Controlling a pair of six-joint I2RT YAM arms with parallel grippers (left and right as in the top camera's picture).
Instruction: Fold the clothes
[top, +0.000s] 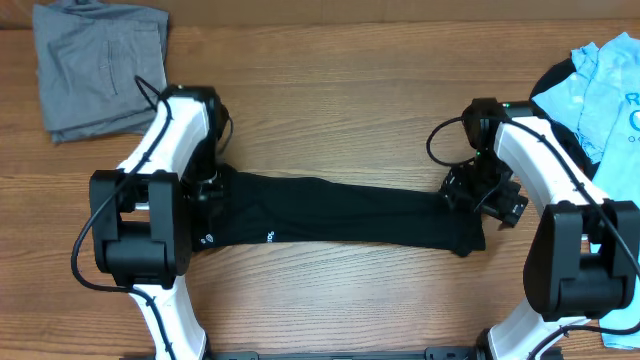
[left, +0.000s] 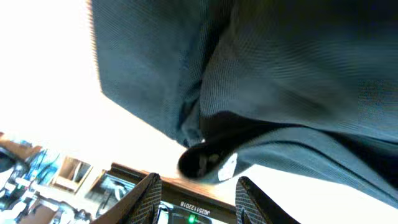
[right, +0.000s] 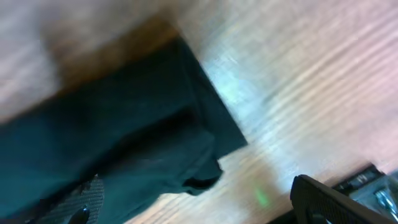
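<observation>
Garment: the large plain black short-sleeved shirt (top: 340, 215) lies folded into a long narrow band across the brown wooden table (top: 330, 80), with one end under each arm.
Other clothes: the folded grey trousers (top: 95, 70) sit at the far left corner and the light blue T-shirt (top: 600, 85) at the far right, both well apart from the band.
Left gripper (left: 198, 182): its fingers stand partly apart at the band's left end. The wrist view is too close and too bright to be sure, but the cloth looks draped in front of them rather than pinched.
Right gripper (top: 485, 195): its fingers are spread wide over the band's right end, and the cloth lies flat on the wood with nothing clamped.
Step in hand: probably taking hold of the band's ends after laying the long fold.
Doing it well: grip all the layers at each end so that no finger catches a hem and drags the layers open, and check the left side for a snag first.
Next fold: likely end to end. Take each corner through all its layers and keep the edges square.
</observation>
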